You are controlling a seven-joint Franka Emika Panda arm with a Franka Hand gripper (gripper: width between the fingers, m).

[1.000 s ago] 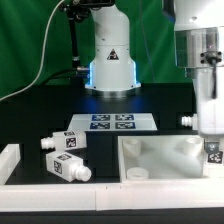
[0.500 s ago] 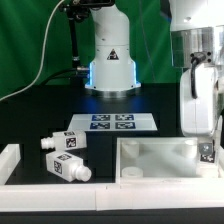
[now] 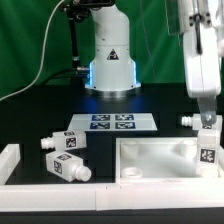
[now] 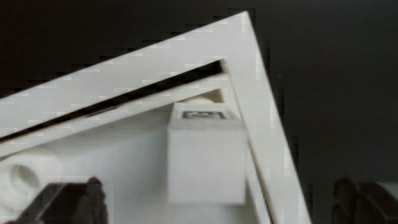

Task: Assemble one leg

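Hovering: end effector (image 3: 206, 110) above tabletop's (image 3: 160, 150) exterior-view right corner
Fingers: apart, clamped on nothing
Leg (image 3: 208, 148): upright in that tabletop corner
Spare legs (image 3: 64, 143): lying on surface (image 3: 30, 115) beside tabletop

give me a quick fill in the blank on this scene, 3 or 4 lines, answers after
1. The leg under the arm stands upright in a corner of the ____.
2. The number of legs lying loose on the black table at the exterior view's left is ____.
3. The marker board lies flat in front of the robot's ____.
4. The claw hangs over the standing leg, and its fingers are ____ of it.

Missing words: tabletop; two; base; clear
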